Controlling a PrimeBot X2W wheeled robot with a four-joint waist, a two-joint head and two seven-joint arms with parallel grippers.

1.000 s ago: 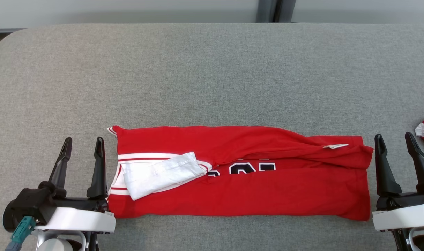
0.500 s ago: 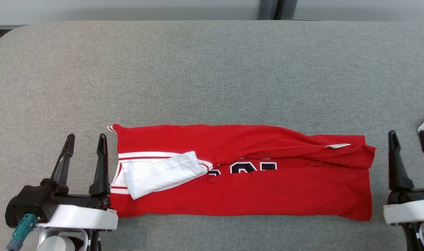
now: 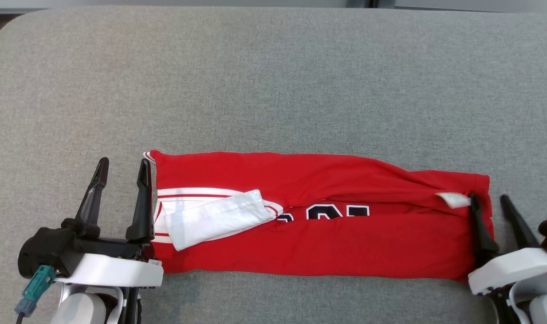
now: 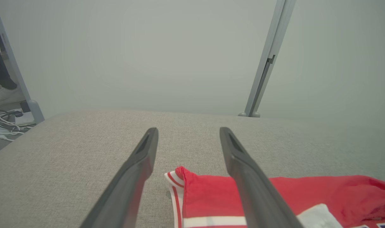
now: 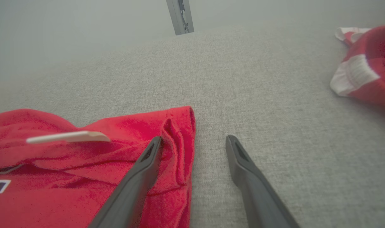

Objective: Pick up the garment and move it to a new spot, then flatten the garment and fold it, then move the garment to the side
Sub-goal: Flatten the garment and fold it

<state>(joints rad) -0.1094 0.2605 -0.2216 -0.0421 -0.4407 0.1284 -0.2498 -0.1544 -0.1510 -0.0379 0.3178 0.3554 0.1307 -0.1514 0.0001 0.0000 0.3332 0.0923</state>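
Right fingers (image 3: 481, 227) reached garment (image 3: 327, 245), lying left-to-right.

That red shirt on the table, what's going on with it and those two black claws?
A two-armed robot is folding a red jersey with white trim on a grey fabric-covered table. The jersey lies folded into a long strip. The left gripper sits open at its left end, and the right gripper is open with one finger over its right end. Neither grips it.

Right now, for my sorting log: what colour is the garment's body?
Garment: red; best in head view.
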